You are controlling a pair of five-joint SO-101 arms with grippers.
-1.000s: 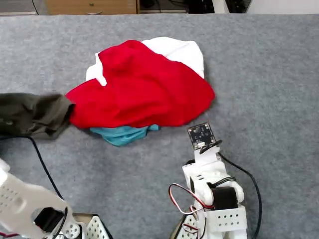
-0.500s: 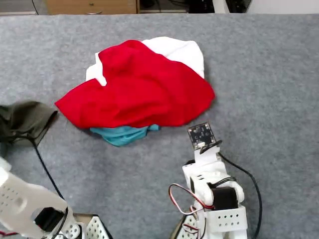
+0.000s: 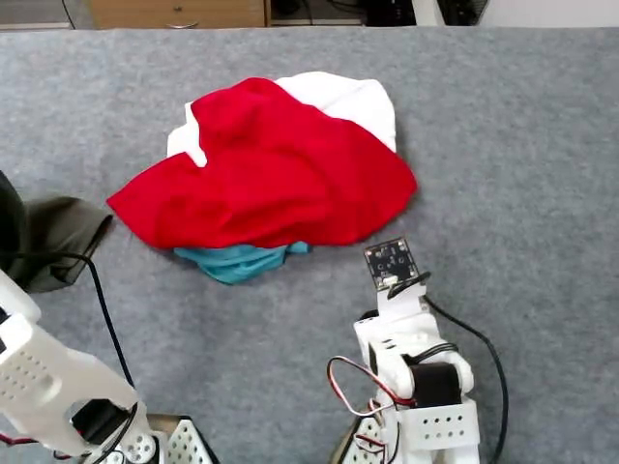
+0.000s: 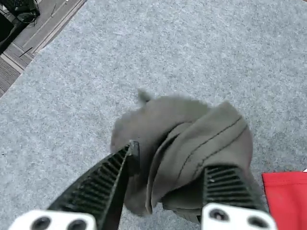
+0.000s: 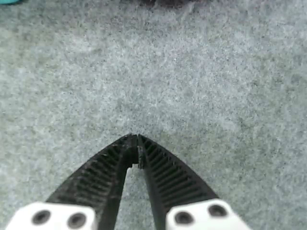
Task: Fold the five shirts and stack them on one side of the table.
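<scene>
A crumpled olive shirt (image 3: 60, 237) lies at the table's left edge, apart from the pile. In the left wrist view the olive shirt (image 4: 192, 129) sits bunched between the tips of my open left gripper (image 4: 175, 158). The pile holds a red shirt (image 3: 276, 174) on top, a white shirt (image 3: 353, 97) under it and a teal shirt (image 3: 237, 259) poking out at the near side. A red corner (image 4: 285, 191) shows beside the left gripper. My right gripper (image 5: 138, 146) is shut over bare carpet, near the pile's front edge.
Grey carpet (image 3: 522, 145) covers the table, with free room to the right of the pile and in front of it. The right arm's body (image 3: 416, 377) and cables stand at the near edge, the left arm's white body (image 3: 48, 382) at the near left corner.
The olive shirt has slid left, away from the red shirt, and bunched up at the table's edge. The red shirt's left corner spread out. The right arm kept still.
</scene>
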